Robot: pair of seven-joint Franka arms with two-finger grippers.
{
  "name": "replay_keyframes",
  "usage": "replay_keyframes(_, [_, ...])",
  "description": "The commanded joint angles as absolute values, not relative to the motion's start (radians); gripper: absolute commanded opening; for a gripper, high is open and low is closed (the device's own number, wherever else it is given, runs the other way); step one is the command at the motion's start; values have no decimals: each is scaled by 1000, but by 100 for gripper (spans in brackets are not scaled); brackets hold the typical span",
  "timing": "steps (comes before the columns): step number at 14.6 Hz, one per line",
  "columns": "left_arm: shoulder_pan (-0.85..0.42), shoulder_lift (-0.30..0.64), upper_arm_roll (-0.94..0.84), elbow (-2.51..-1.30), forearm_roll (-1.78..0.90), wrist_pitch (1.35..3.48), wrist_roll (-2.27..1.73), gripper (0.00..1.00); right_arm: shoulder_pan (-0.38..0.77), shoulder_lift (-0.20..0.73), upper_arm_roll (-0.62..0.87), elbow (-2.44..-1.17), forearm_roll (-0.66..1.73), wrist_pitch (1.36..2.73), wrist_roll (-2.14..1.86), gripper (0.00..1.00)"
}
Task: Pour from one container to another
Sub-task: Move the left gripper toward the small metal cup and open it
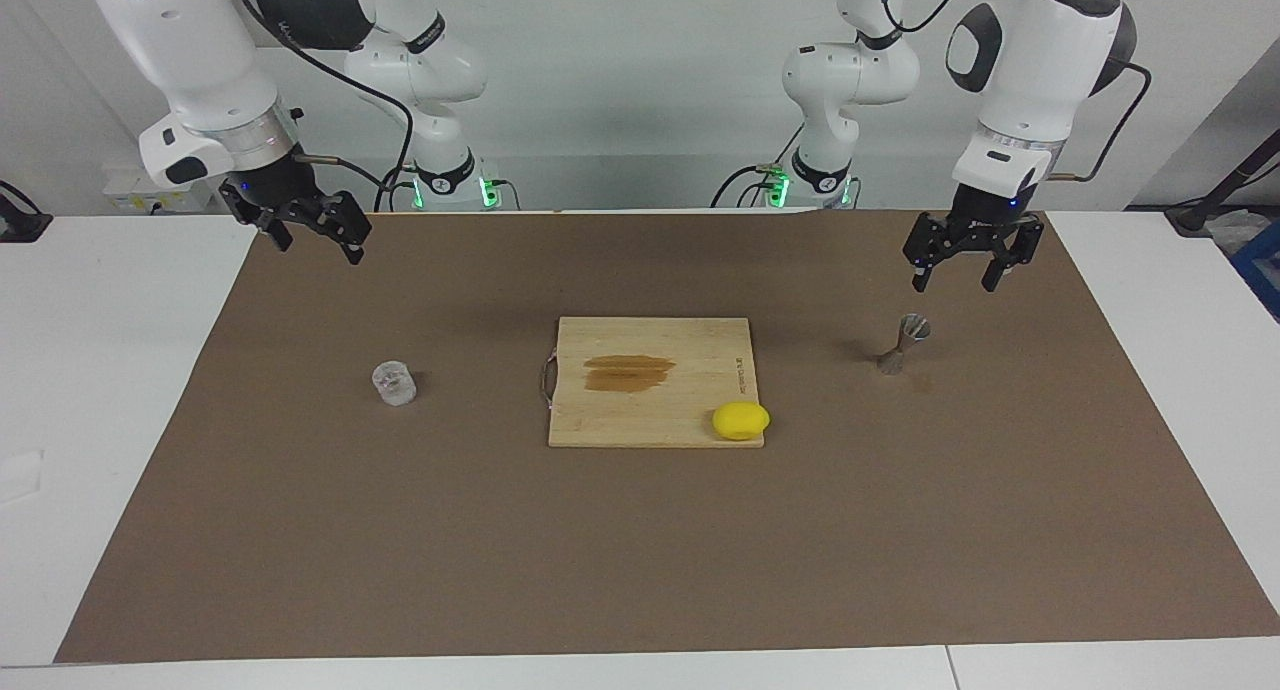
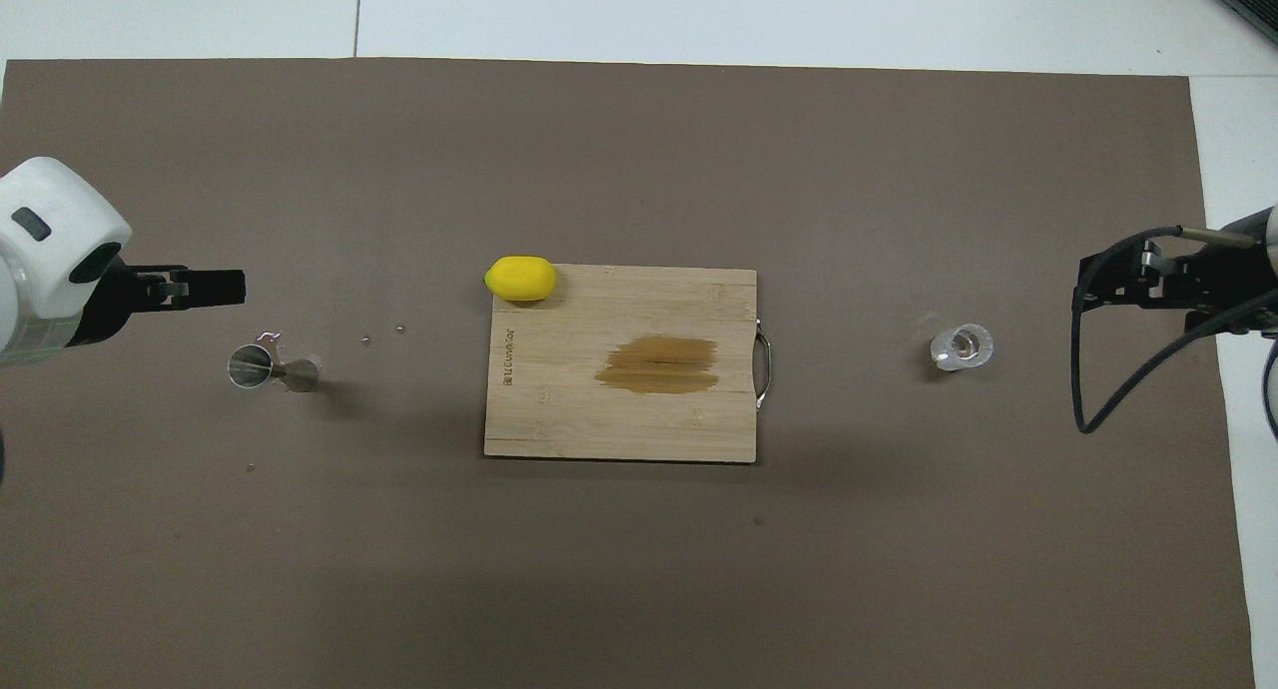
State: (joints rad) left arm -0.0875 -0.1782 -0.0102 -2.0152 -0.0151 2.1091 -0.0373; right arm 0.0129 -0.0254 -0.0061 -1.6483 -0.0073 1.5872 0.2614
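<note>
Bamboo cutting board [image 2: 619, 429] bears small print, unreadable. Left gripper [image 1: 958, 270], right gripper [image 1: 318, 238]: fingers open, empty.

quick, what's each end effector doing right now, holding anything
Left end effector: open, holding nothing, hanging in the air near the jigger.
Right end effector: open, holding nothing, up in the air, apart from the glass cup.

wall [image 1: 640, 90]: plain white | table [image 1: 120, 370]: white | mat [image 1: 640, 550]: brown, covers most of it
</note>
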Motion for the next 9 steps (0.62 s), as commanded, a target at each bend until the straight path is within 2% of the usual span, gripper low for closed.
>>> replay_keyframes(1, [-83,-199,-9,-2043,-18,2141,6,100,-3,-46,2,-1671,15,1588,238,100])
replay_keyframes(4, [-83,-193,-9,-2071,-18,2207,129,100,-3,-46,2,-1671,14,1588,238,100])
replay_keyframes(9, [-132,-192,-11,-2092,-18,2223,118,100,-3,-46,2,-1671,14,1588,238,100])
